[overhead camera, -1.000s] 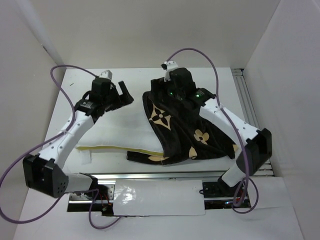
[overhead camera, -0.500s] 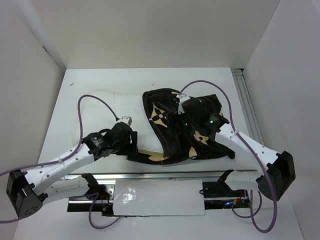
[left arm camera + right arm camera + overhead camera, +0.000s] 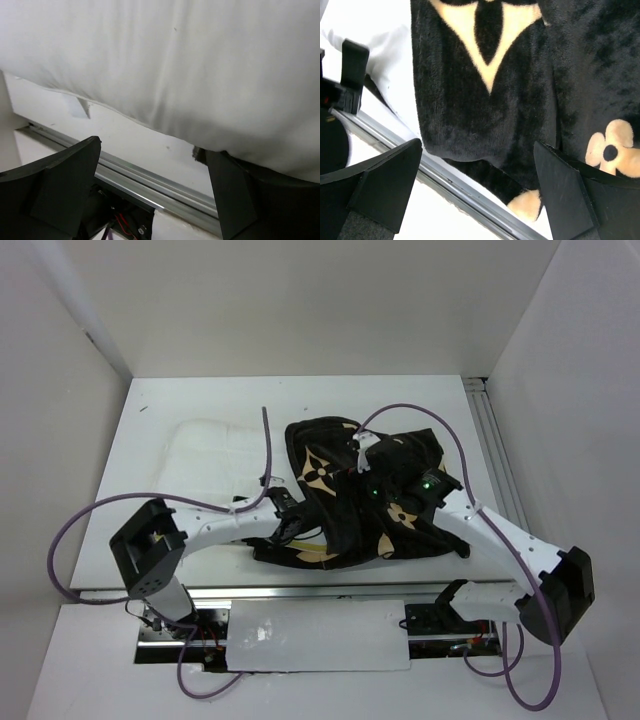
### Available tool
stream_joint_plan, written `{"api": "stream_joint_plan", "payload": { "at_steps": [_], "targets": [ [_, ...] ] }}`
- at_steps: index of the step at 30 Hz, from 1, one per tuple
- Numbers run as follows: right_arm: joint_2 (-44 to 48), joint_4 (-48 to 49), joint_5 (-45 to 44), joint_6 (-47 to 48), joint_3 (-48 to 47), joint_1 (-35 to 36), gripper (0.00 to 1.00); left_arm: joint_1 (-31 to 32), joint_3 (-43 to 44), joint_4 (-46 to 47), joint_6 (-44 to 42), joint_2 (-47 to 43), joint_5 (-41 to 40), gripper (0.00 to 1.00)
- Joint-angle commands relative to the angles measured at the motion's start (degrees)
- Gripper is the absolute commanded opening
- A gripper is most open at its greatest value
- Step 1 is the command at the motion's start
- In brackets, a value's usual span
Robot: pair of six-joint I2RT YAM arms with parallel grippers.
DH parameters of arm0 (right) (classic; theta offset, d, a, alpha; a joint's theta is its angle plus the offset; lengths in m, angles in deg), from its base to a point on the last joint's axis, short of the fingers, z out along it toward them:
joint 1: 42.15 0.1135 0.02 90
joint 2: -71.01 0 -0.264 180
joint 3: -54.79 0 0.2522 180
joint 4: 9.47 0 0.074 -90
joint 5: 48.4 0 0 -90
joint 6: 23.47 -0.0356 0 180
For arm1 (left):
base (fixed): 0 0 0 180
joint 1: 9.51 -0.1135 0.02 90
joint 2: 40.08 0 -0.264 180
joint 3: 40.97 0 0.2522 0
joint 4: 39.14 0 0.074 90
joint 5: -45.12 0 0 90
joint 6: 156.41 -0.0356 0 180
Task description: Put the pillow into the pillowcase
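The pillow (image 3: 205,455) lies flat on the table (image 3: 160,400), its right end under the pillowcase (image 3: 340,510) draped over it, with the left gripper (image 3: 150,160) spread wide and empty at the pillow's near edge and the right gripper (image 3: 477,150) equally wide above the dark plush, gripping nothing.

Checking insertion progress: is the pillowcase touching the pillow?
Touching. The top view shows the pillowcase draped directly over one end of the pillow; the right wrist view shows the same overlap.

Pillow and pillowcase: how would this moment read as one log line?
pillow: left part bare | pillowcase: covering pillow's right end | left fingers: open, at pillow's near edge | right fingers: open, over pillowcase
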Motion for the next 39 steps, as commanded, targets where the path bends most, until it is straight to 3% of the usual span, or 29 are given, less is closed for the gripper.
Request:
{"api": "stream_joint_plan", "payload": {
  "at_steps": [1, 4, 6, 7, 8, 11, 13, 14, 15, 19, 22, 24, 25, 31, 36, 39],
  "targets": [
    [1.93, -1.37, 1.52, 1.34, -1.85, 0.38, 1.0, 0.33, 2.54, -8.07, 6.4, 1.97, -13.15, 0.99],
    [1.93, -2.69, 2.05, 2.04, -2.38, -0.15, 1.0, 0.33, 2.54, -6.33, 6.06, 1.97, -16.85, 0.99],
    [1.93, -2.7, 2.05, 2.04, -2.91, -0.15, 1.0, 0.33, 1.67, -0.55, -0.24, -0.3, -17.57, 0.99],
    [2.54, -2.7, 2.66, 2.04, -2.91, -0.15, 1.0, 0.33, -0.86, 4.53, -5.06, -1.36, -17.57, 0.99],
    [2.55, -2.7, 2.66, 2.04, -2.91, -0.15, 1.0, -0.19, -2.97, 17.46, -16.77, -2.58, -15.22, 0.99],
    [3.69, -2.17, 4.68, 2.04, -2.38, -0.15, 1.0, -1.52, -10.63, 37.81, -32.21, -7.86, -8.2, 0.99],
    [4.83, -1.56, 5.39, 2.04, -1.86, -0.15, 1.0, -3.35, -14.66, 44.01, -35.76, -11.01, -6.68, 0.99],
    [4.83, -1.56, 6.0, 2.04, -1.33, -0.15, 1.0, -4.06, -16.25, 48.4, -42.14, -11.99, -3.36, 0.99],
    [4.83, -1.56, 6.0, 2.04, -1.33, -0.15, 1.0, -4.76, -17.66, 56.19, -44.72, -12.7, -1.76, 0.99],
    [4.83, -1.03, 6.7, 1.51, -1.33, -0.68, 1.0, -7.66, -19.43, 63.98, -50.89, -12.09, 5.98, 0.96],
    [4.83, -1.03, 8.19, 0.55, -0.63, -0.68, 1.0, -8.2, -17.5, 66.54, -54.93, -8.5, 10.45, 0.71],
    [5.36, -1.56, 7.42, -1.02, 1.56, -0.68, 0.97, -8.2, -14.96, 66.55, -55.82, -5.43, 13.88, 0.05],
    [5.88, -1.56, 6.54, -1.03, 2.44, -0.68, 0.97, -8.2, -14.25, 66.55, -55.21, -4.71, 13.9, 0.0],
    [4.49, 1.96, -4.08, -6.64, 7.37, -0.15, 0.91, -8.2, -9.86, 64.63, -49.7, -3.56, 12.93, 0.0],
    [-2.62, 3.27, -17.45, -9.55, 3.69, 0.38, 0.58, -8.2, -5.38, 60.41, -43.71, -3.56, 15.65, 0.0],
    [-3.34, 4.59, -20.71, -9.56, 2.89, 0.9, 0.56, -8.2, -3.62, 57.85, -42.64, -3.56, 16.79, 0.0]
  ]
}}
